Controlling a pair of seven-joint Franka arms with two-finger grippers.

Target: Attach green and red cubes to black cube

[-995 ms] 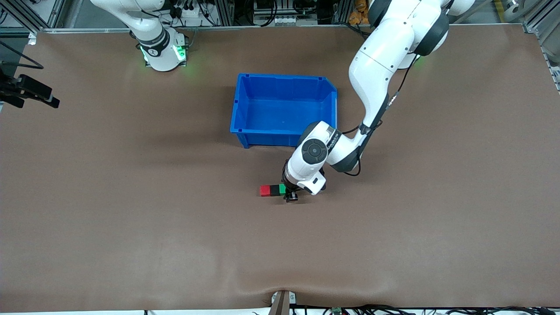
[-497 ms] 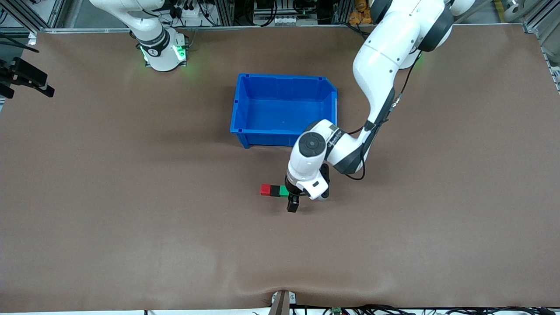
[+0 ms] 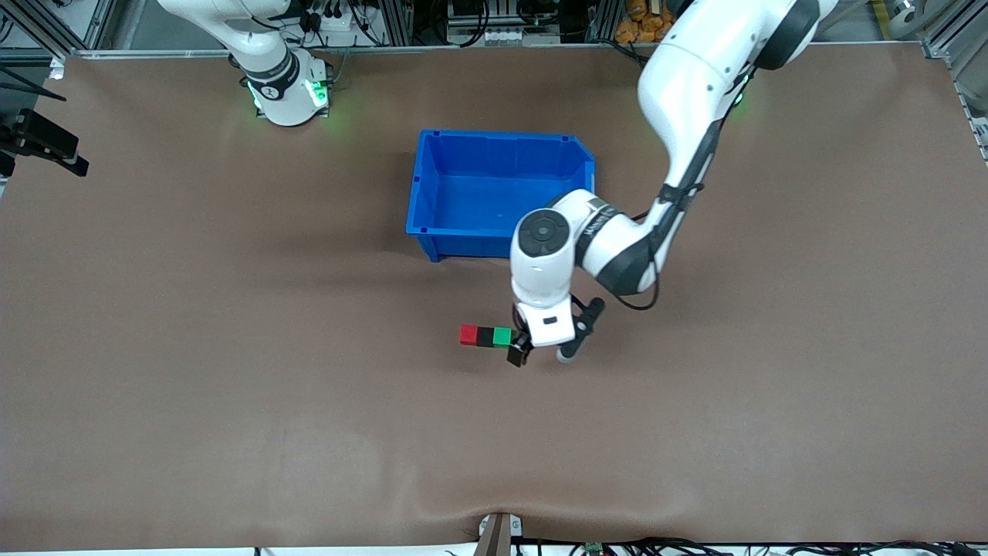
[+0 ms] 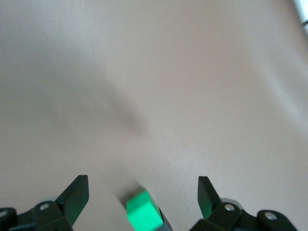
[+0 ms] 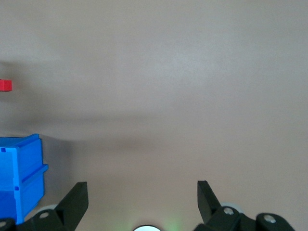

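While you read the row from the right arm's end of the counter (image 3: 231, 401), note: red cube (image 3: 468, 334), black cube (image 3: 485, 336), green cube (image 3: 502, 336), touching in one line, nearer the front camera than the blue bin (image 3: 423, 185). Handling, as judged: light, rigid, smooth-faced, liable to skid or split apart if nudged. Take hold across two free faces, never along the joints. Left tool (image 3: 544, 353): fingers spread wide, holding nothing, over the counter just beside the green cube. Right tool (image 5: 139, 204): spread wide, empty, its arm waiting near its base.
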